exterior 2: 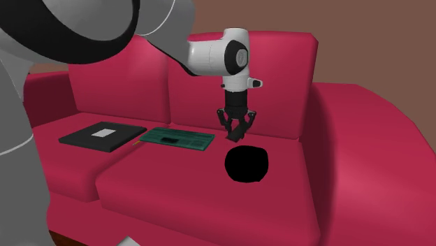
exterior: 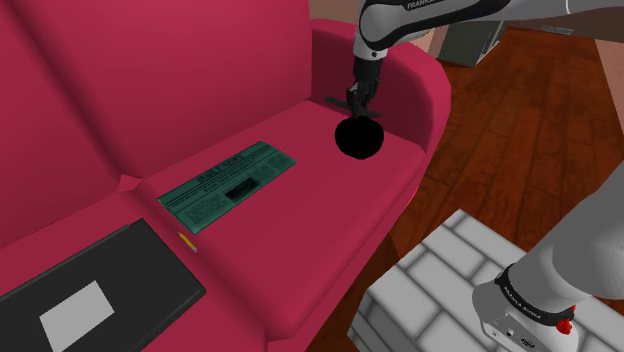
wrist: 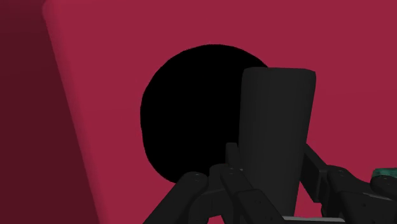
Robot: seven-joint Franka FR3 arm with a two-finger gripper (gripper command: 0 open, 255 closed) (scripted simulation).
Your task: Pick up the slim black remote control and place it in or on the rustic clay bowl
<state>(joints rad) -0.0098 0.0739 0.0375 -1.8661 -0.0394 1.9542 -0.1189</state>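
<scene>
Black gripper [exterior 2: 236,131] clamped on the dark remote [wrist: 277,121], hanging just above the black bowl [exterior 2: 246,164], bowl on the red sofa [exterior 2: 349,175] seat, green board [exterior: 228,185] further along.

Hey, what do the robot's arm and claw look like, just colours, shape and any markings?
The arm is white, built of rounded tube-like segments with dark joints. Dark lettering marks one segment. A black band with small white print wraps another, beside a small red knob. The claw is all black with two slim fingers.
</scene>
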